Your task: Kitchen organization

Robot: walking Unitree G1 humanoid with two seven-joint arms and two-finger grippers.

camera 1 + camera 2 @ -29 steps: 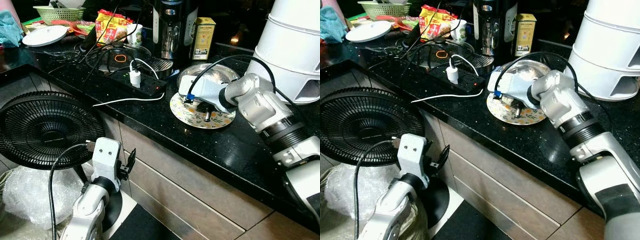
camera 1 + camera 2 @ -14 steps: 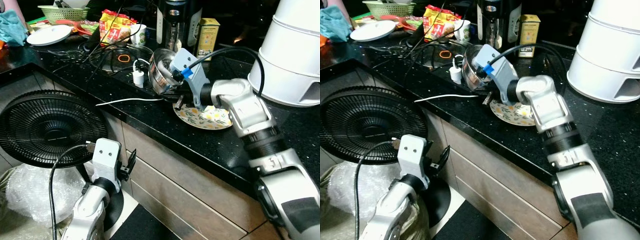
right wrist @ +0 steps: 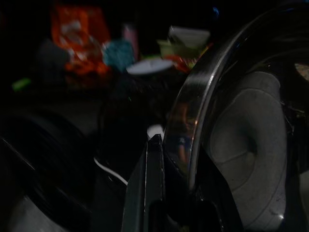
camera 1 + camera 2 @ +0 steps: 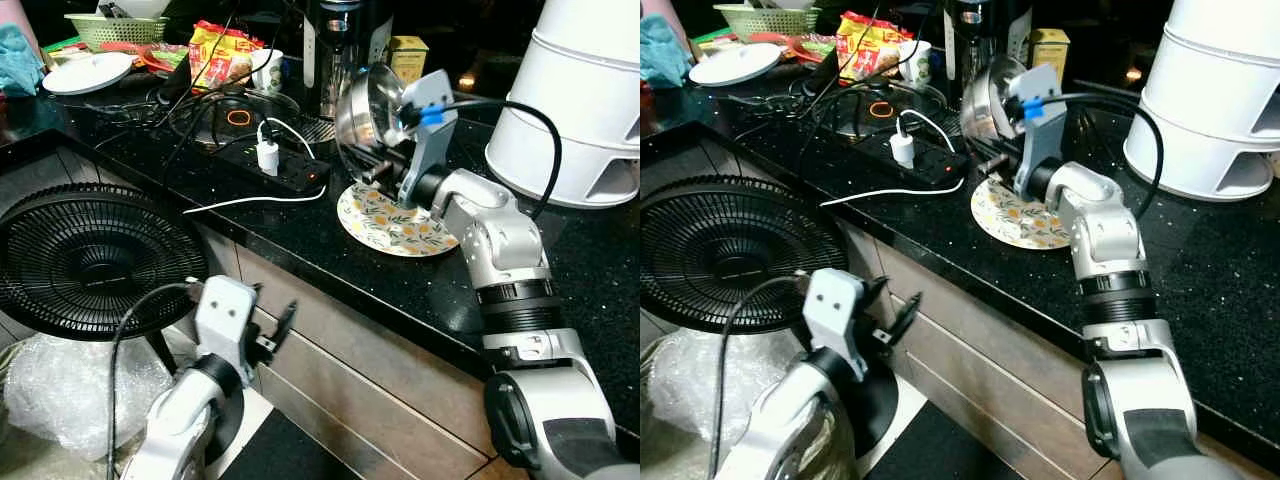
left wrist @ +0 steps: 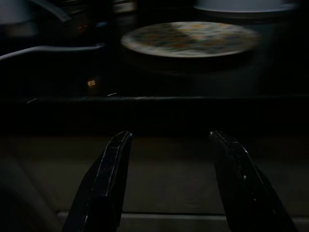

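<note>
Overhead, right gripper (image 4: 375, 172) clamping tilted steel bowl (image 4: 362, 104) above floral plate (image 4: 392, 222).

head cameras look down on the counter (image 4: 300, 240); wrist cameras sit close.

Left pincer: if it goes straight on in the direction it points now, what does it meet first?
Probably the front edge of the black speckled stone counter. The open left pincer hangs low before the cabinet, aimed at that dark edge, below the round floral plate. Depth is unclear in this dark view.
</note>
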